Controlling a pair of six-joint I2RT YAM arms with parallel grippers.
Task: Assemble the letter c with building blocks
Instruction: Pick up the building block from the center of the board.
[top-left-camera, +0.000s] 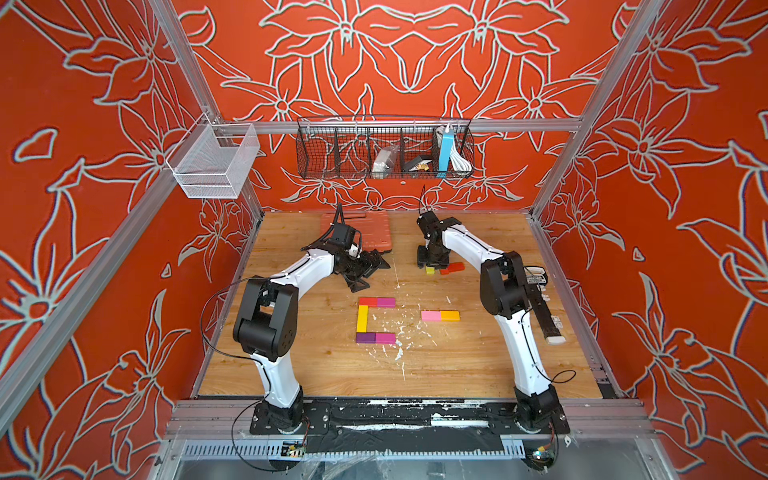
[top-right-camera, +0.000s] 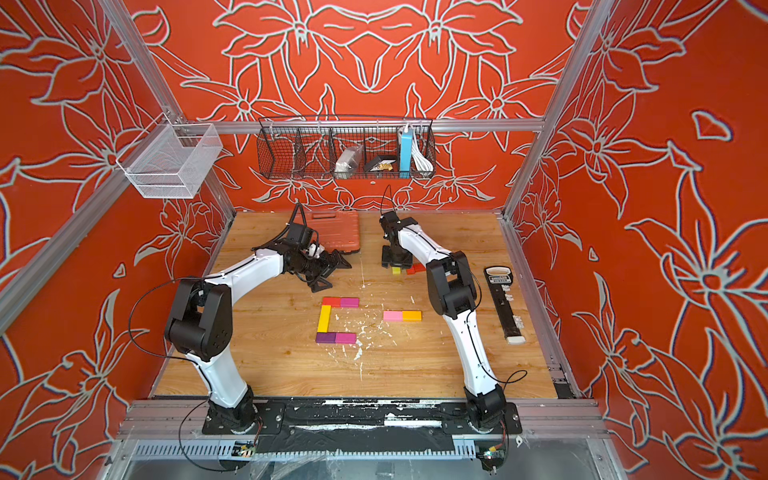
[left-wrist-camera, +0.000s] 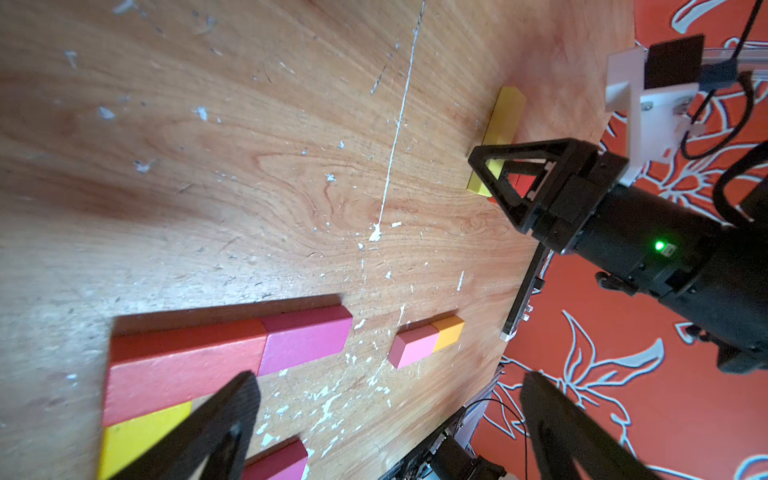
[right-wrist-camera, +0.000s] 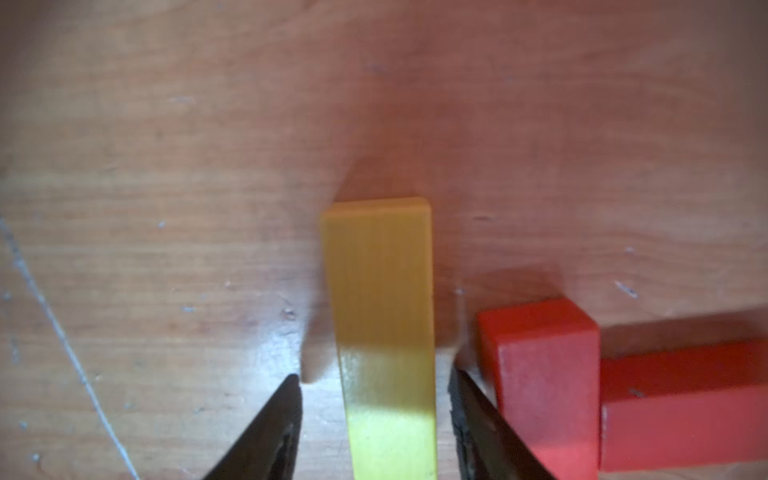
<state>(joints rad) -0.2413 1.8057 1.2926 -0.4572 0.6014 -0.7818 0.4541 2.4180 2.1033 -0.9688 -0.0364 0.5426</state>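
Right wrist view: right gripper (right-wrist-camera: 374, 380) straddling the loose yellow block (right-wrist-camera: 380, 282), jaws standing apart with gaps either side, not yet pinching, likely readying a lift. Red blocks (right-wrist-camera: 544, 374) lying just right of it, far centre. Left gripper (top-left-camera: 370, 272) hanging spread wide, carrying nothing, seemingly keeping clear. C-shape (top-left-camera: 362, 318) lying mid-table; pink-and-orange pair (top-left-camera: 440, 316) sitting right of it. Black wire basket (top-left-camera: 307, 149) on the far wall holding a blue box (top-left-camera: 445, 151) and white cable (top-left-camera: 459, 162).
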